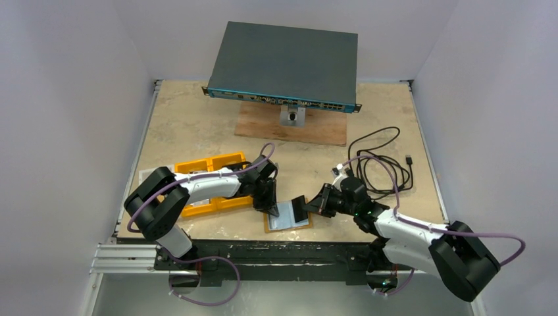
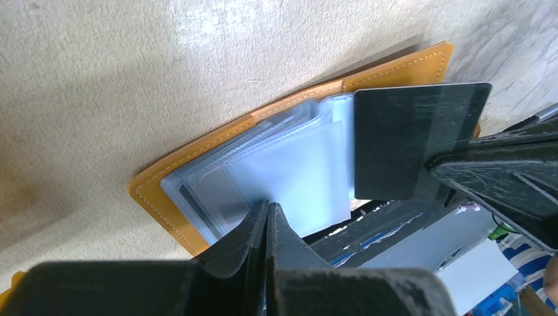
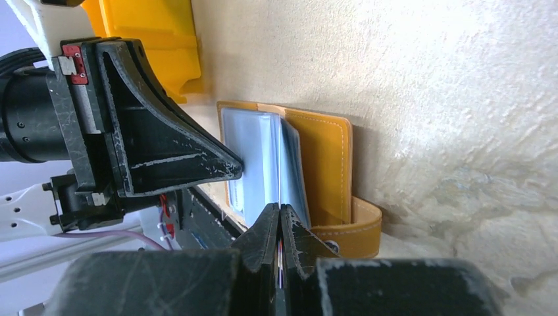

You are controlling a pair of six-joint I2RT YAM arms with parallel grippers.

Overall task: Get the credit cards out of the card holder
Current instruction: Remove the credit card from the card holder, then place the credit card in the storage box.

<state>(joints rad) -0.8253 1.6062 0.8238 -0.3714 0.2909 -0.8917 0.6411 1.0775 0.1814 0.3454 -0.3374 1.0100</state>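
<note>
Jaws on our left gripper [image 2: 268, 209] were closed, tips pressed against the clear sleeves [image 2: 289, 171] of the card holder [image 2: 164, 192], which lay open on the tabletop [image 2: 99, 79]; our right gripper's [image 3: 279, 217] jaws were clamped on a dark grey credit card [image 2: 414, 141] over it.

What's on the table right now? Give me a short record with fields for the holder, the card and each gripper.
card holder: lying open, clear sleeves facing up
credit card: dark grey, lifted at the holder's edge; whether it is fully clear of the sleeves cannot be told
left gripper: shut, tips pressing on the sleeves
right gripper: shut on the credit card's edge
orange tray: beside the holder, partly under the left arm
</note>
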